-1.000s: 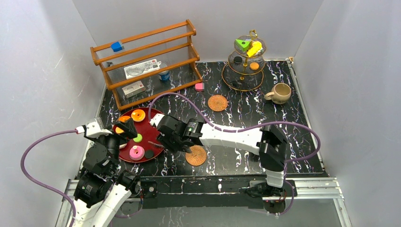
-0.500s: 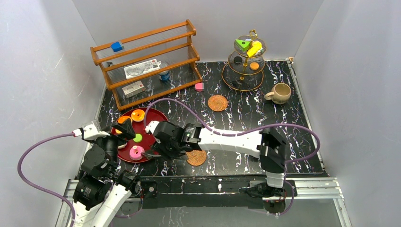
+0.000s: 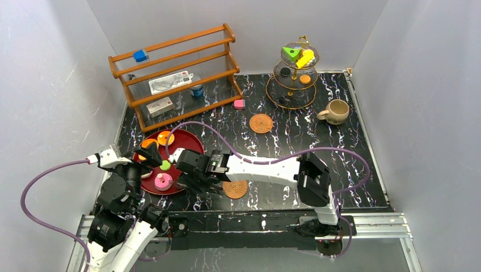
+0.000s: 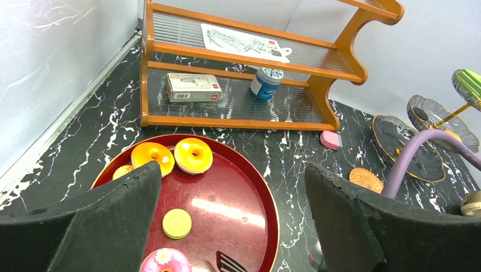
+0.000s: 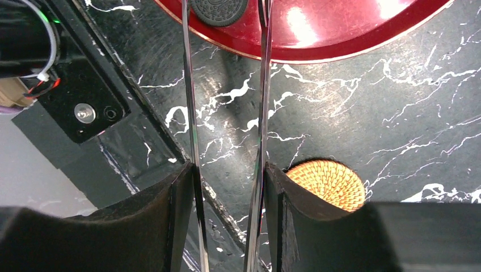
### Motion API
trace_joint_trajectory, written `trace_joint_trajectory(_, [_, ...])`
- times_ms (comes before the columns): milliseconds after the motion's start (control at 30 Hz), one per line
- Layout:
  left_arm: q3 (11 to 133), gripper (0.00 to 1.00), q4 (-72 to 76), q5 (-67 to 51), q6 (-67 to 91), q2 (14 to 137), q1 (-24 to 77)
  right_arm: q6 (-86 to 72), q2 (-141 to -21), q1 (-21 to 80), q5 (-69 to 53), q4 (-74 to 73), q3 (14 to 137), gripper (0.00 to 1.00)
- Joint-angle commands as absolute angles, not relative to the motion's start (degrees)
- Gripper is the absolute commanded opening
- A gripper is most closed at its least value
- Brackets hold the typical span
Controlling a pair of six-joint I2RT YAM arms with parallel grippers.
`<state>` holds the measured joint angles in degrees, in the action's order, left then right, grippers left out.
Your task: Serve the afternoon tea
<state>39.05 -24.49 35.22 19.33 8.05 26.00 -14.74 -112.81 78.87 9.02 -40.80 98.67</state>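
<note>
A red tray [image 3: 190,140] at the near left holds two orange donuts [image 4: 193,154], a cookie [image 4: 121,171], a green disc [image 4: 177,223], a pink donut [image 3: 163,181] and a black disc [image 5: 218,8]. My right gripper [image 5: 227,170] is part open, holding metal tongs [image 5: 264,85], and their two arms reach either side of the black disc at the tray's near edge. My left gripper [image 4: 232,170] hangs open and empty above the tray. A woven coaster [image 3: 235,189] lies beside the right gripper. A second coaster [image 3: 261,123] and the beige mug [image 3: 337,111] lie farther back. The pinkish-brown cup is out of view.
A glass tiered stand [image 3: 295,73] at the back right carries a green wedge, a yellow piece, a black disc and an orange cookie. A wooden shelf [image 3: 176,73] at the back left holds boxes, a blue can and a blue cube. A pink block [image 3: 239,103] lies by the shelf.
My right arm has moved left and nearer, bringing the tongs to the tray's near edge around the black disc. My left arm shifted slightly left and then held still.
</note>
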Motion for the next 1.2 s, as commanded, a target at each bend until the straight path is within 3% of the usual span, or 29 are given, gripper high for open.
trace_joint_trajectory(0, [39.38,0.94,-23.65,36.90,19.60,7.82,26.19,-14.11,-113.40,78.91,12.72,-43.88,102.72,0.55])
trace_joint_trajectory(300, [39.46,0.94,-23.64,36.76,19.60,7.91,26.19,-14.27,-112.24,78.42,15.73,-46.12,103.33,0.55])
trace_joint_trajectory(567, [39.39,0.94,-23.65,36.85,19.60,7.48,26.19,-15.72,-109.17,78.45,7.57,-41.66,101.78,0.55])
trace_joint_trajectory(1167, [39.37,0.94,-23.67,37.04,19.60,6.78,26.19,-18.81,-112.29,78.48,6.66,-45.18,105.24,0.57])
